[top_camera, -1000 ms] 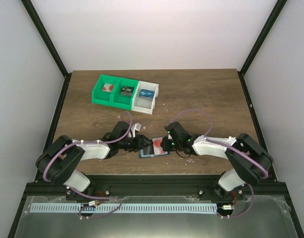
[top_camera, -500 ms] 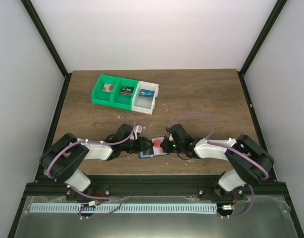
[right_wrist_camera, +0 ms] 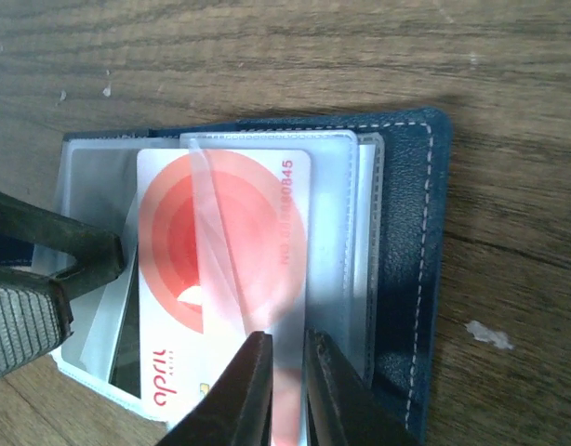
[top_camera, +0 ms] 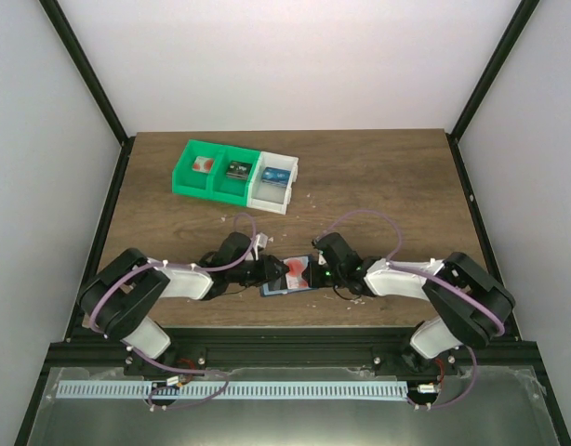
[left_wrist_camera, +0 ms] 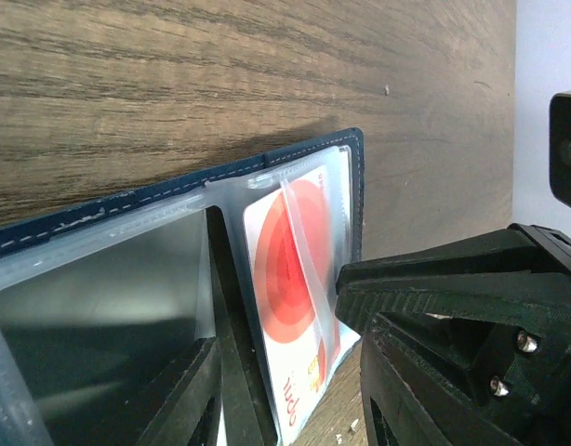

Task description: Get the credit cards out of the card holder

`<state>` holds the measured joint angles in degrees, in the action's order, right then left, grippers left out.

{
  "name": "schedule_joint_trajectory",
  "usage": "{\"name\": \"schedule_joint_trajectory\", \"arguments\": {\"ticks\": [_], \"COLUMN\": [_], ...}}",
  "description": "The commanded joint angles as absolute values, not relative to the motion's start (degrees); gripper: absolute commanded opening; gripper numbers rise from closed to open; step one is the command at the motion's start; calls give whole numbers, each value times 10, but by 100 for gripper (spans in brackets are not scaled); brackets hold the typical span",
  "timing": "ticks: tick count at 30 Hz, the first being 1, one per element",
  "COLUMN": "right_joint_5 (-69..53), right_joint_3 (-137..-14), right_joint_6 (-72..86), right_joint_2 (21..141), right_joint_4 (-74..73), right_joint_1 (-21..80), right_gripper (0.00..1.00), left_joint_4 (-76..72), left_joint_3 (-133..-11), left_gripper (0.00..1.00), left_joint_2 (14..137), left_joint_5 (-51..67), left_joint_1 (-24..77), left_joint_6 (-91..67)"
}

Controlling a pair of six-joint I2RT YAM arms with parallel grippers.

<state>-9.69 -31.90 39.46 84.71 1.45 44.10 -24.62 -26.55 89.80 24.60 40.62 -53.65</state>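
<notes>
- The desk (top_camera: 388, 177) is dark brown wood with a clear grain and a few white specks (right_wrist_camera: 479, 334) scattered on it. Plain white walls (top_camera: 267, 65) and black frame posts (top_camera: 81, 65) close it in.
- The card holder (top_camera: 290, 282) lies open and flat by the near edge of the desk, about midway between the left and right edges. It is blue with a darker stitched rim and clear pockets.
- A red-spot card (right_wrist_camera: 230, 242), white with red rings and red lettering, sits in one pocket. Its near end sticks out past the holder.
- The right gripper (right_wrist_camera: 284, 339) is pinched onto a thin clear leaf of the card holder that stands up over the card.
- The left gripper (left_wrist_camera: 290, 339) has its fingers apart, one on each side of the protruding card.
- One tray (top_camera: 179, 181) with three compartments, two green and one white, stands toward the far left corner.
- There are four cards in all. Three are in the tray, one per compartment: a red-and-white card (top_camera: 204, 165), a dark card (top_camera: 237, 169) and a blue card (top_camera: 274, 174). The fourth is the one in the holder.
</notes>
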Motion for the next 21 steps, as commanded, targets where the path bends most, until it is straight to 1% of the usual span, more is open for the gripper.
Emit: {"name": "schedule_joint_trajectory", "arguments": {"ticks": [1,8,13,16,21], "right_joint_5": [-111,-122,-124,-124,-116], "right_joint_3": [-312,-286,-278,-275,-269], "right_joint_6": [388,393,393,390,387], "right_joint_2": [868,862,863,861,857], "right_joint_4": [21,44,52,52,50], "right_joint_1": [438,438,438,438,438], "right_gripper": [9,8,8,9,9], "left_joint_4": [-255,-274,-273,-262,-248], "left_joint_3": [-278,-289,-290,-293,-293], "left_gripper": [43,41,26,14,0], "left_joint_2": [918,941,940,939,934], "left_joint_5": [237,236,232,226,218], "left_joint_1": [415,419,419,419,420], "left_joint_6": [-538,-550,-554,-552,-549]}}
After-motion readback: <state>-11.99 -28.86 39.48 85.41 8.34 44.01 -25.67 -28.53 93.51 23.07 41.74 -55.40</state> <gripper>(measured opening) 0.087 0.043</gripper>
